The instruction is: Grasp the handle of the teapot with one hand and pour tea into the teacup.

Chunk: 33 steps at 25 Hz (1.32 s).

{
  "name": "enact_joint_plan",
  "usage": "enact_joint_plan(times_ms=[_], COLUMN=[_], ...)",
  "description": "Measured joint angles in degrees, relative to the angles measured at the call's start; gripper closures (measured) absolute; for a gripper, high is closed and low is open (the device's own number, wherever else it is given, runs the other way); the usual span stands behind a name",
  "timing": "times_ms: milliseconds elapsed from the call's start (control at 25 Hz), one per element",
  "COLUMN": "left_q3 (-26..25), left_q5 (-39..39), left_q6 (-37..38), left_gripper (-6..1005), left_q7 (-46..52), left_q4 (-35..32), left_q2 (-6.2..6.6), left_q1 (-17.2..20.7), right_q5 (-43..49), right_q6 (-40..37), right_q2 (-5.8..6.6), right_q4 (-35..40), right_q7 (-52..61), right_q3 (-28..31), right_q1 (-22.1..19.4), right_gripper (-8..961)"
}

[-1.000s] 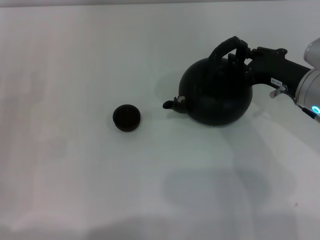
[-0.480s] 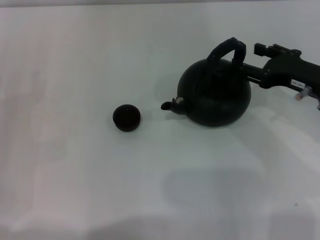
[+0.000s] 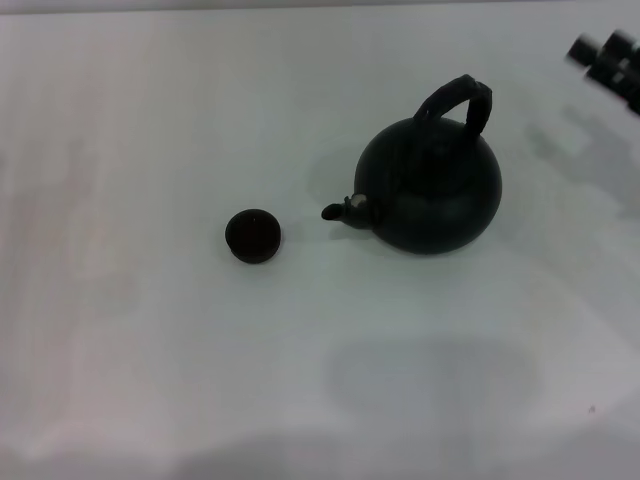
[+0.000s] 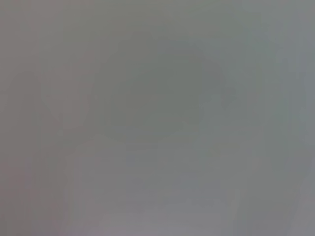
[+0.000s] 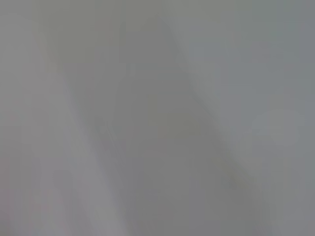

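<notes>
The black teapot (image 3: 432,190) stands upright on the white table (image 3: 150,120), right of the middle in the head view. Its arched black handle (image 3: 456,100) stands over its top, and nothing holds it. Its spout (image 3: 340,210) points left toward the tiny dark teacup (image 3: 253,235), which stands a short gap away. My right gripper (image 3: 604,52) is at the far right edge, up and right of the teapot, apart from the handle, with its two tips spread and empty. The left gripper is out of view. Both wrist views show only plain grey surface.
A soft shadow (image 3: 430,375) lies on the table in front of the teapot. Nothing else stands on the white table.
My right gripper has let go of the handle and pulled back to the upper right, almost out of view. The teapot has settled and stands still; the cup has not moved.
</notes>
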State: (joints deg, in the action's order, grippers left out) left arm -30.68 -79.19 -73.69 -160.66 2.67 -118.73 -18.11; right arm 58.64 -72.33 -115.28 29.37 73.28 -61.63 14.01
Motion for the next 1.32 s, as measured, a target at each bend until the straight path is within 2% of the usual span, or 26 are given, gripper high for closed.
enact_joint_plan(times_ms=[80, 160, 320, 480, 680, 1320], left_q3=[0.00, 0.00, 0.01, 0.01, 0.01, 0.01], left_q5=[0.00, 0.00, 0.00, 0.00, 0.00, 0.09], left_q6=[0.02, 0.04, 0.12, 0.13, 0.42, 0.75], left_gripper=[139, 139, 139, 140, 140, 139], left_q7=[0.00, 0.00, 0.00, 0.00, 0.00, 0.11], left_q4=[0.01, 0.02, -0.02, -0.03, -0.02, 0.77], left_q2=[0.00, 0.00, -0.01, -0.04, -0.10, -0.16], left_q1=[-0.17, -0.36, -0.76, -1.05, -0.89, -1.08], right_q5=[-5.31, -9.52, -13.18, -15.59, -17.41, -19.44], right_q6=[-5.08, -7.57, -7.49, -4.85, -1.91, -1.53], right_q2=[0.00, -0.16, -0.70, -0.86, -0.90, -0.61], right_q4=[-9.17, -14.44, -18.65, -23.26, -24.85, -25.31], right_q7=[-8.53, -15.85, -31.75, -42.27, -43.77, -43.55], right_q3=[4.26, 6.04, 5.87, 6.31, 6.35, 6.59], right_q1=[2.81, 4.12, 5.23, 7.25, 8.21, 8.31], right_gripper=[119, 122, 126, 128, 127, 127])
